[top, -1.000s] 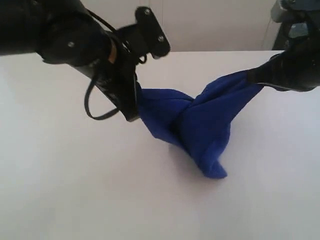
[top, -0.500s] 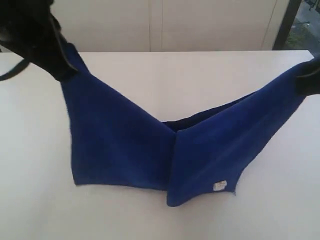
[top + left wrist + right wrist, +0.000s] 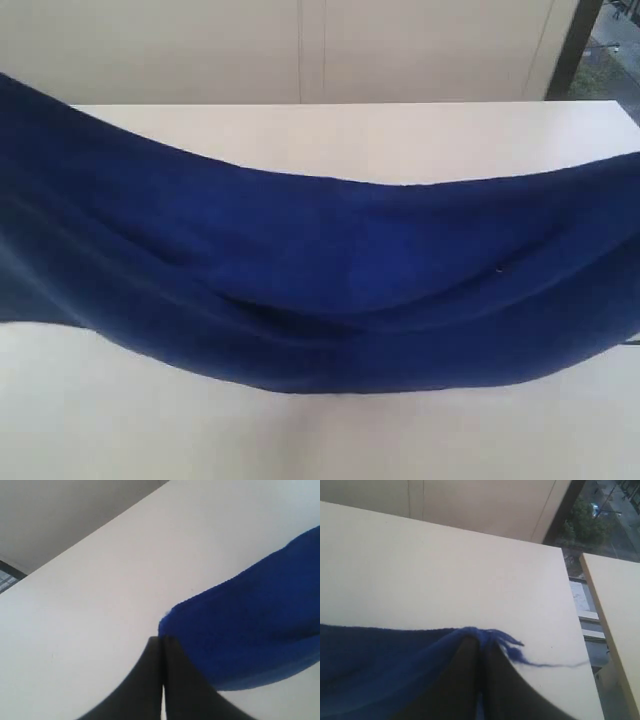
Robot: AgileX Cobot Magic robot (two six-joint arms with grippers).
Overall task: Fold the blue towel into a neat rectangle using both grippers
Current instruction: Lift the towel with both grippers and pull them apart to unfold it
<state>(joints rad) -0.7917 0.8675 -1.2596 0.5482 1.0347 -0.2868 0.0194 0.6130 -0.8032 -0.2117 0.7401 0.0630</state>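
The exterior view shows the towel (image 3: 330, 280) as a wide, sagging band that spans the whole picture and runs off both side edges, above the pale worktop (image 3: 350, 135). Whether its lowest fold touches the worktop cannot be told. Neither arm shows there.

The wrist views give what that view lacks. In the left wrist view the left gripper (image 3: 162, 642) has its jaws nearly closed, with only a very narrow gap. A corner of the towel is caught at their tips, and the cloth runs away to one side over the worktop. In the right wrist view the right gripper (image 3: 480, 647) is closed tight on another corner. Frayed threads (image 3: 517, 652) stick out past the jaws there, and one long strand trails off.
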